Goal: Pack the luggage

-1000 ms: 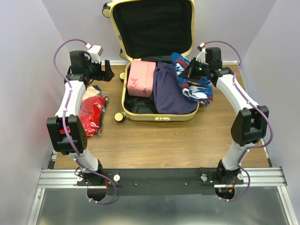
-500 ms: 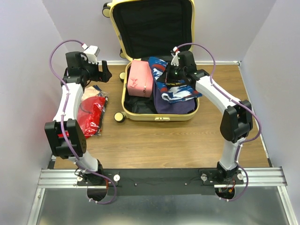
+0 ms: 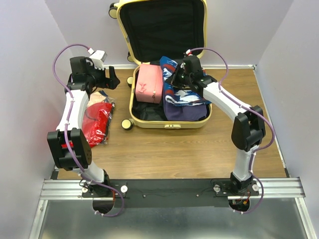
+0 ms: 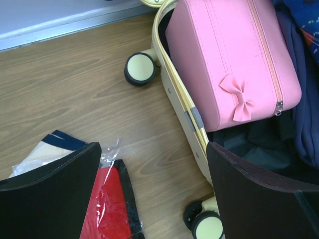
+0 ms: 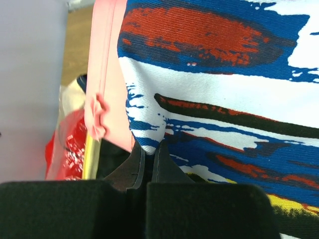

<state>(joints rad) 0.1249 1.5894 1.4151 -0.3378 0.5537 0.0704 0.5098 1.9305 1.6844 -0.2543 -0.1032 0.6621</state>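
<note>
One wooden desk (image 3: 174,149) carries everything you are working with.

Luggage (image 3: 169,125): pale-yellow hard shell, lying open at the back centre of the desk. The lid stands upright against the rear wall with its black lining showing.

Navy garment (image 3: 187,112): fills the right side of the lower shell.

Patterned cloth (image 3: 182,94), blue, red and white: draped over the navy garment, inside the luggage.

Pink pouch (image 3: 148,83) with a small bow: stands in the left side of the shell, beside the cloth.

Red item in a clear bag (image 3: 97,122): on the desk, left of the luggage.

Your right end effector (image 3: 175,78) is clenched on an edge of the patterned cloth. Your left end effector (image 3: 107,79) is released with its jaws wide, and hangs over the desk between the bag and the luggage.
</note>
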